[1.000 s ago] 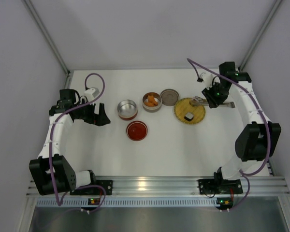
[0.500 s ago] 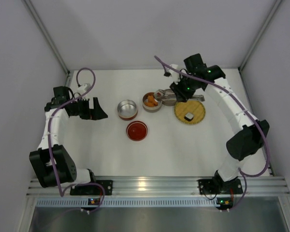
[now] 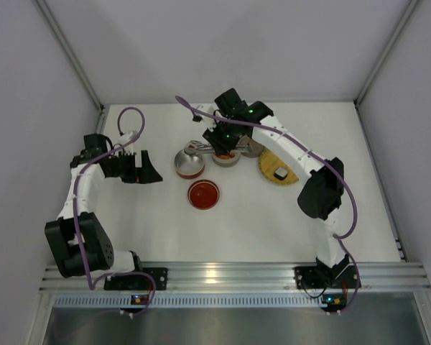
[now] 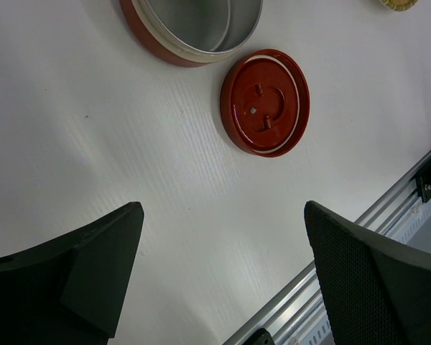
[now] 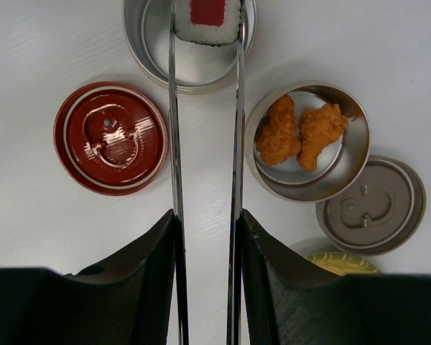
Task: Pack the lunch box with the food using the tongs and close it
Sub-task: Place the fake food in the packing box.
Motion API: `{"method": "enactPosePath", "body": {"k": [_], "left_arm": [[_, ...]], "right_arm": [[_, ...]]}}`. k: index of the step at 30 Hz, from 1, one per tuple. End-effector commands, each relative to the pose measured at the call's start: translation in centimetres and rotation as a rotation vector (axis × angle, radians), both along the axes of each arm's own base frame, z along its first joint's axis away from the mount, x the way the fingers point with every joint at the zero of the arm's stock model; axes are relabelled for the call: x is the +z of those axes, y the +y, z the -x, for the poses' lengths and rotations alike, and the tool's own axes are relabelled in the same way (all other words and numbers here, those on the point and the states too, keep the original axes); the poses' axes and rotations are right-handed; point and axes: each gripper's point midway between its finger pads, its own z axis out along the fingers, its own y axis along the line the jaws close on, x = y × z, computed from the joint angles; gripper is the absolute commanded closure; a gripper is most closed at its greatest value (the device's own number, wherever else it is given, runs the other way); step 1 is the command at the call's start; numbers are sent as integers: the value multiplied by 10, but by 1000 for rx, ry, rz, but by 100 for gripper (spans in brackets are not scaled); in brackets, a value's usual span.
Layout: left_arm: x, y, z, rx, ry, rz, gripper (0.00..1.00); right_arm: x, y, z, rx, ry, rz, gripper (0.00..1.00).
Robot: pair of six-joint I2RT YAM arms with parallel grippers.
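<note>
My right gripper [image 5: 206, 219] is shut on the silver tongs [image 5: 237, 144]. The tong tips pinch a white sushi roll with a red centre [image 5: 208, 18] over the empty red-walled lunch box tin [image 5: 190, 72]. A second, silver tin [image 5: 307, 140] holds two orange chunks [image 5: 300, 129]. From above, the right gripper [image 3: 219, 136] reaches left over both tins [image 3: 189, 165]. Another roll [image 3: 281, 173] lies on the yellow plate [image 3: 266, 175]. My left gripper [image 4: 223, 244] stands open and empty at the left, its fingers [image 4: 79, 266] apart above bare table.
A red lid [image 3: 203, 194] lies upside down in front of the tins, also visible as the red lid [image 4: 264, 102]. A grey lid [image 5: 371, 205] sits beside the tin with the chunks. White walls close in the table on both sides and at the back.
The right arm swung left from the yellow plate, carrying a roll in the tongs, and now hangs over the empty tin. The left arm barely shifted.
</note>
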Motion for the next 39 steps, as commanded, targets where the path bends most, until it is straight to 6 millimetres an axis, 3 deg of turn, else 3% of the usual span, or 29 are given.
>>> {"method": "enactPosePath", "body": {"k": [1,12,23,32,39], "left_arm": [[10,0,-10,-14,-87,3,2],[7,1,-12,-17,-87,-1,2],[2,3,-13,-18,-81,-9,2],[-2,3,-14,-19,-75,-10,2],[-2,3,-14,-19,-75,-12,2]], "right_arm": [[21,30,-9,5,-75,-81,76],[-12,54,0,23,16,-99,73],[-35,62,8,36,87,-95,67],[-32,63,13,42,101,-109,50],[-29,63,18,54,108,-114,48]]}}
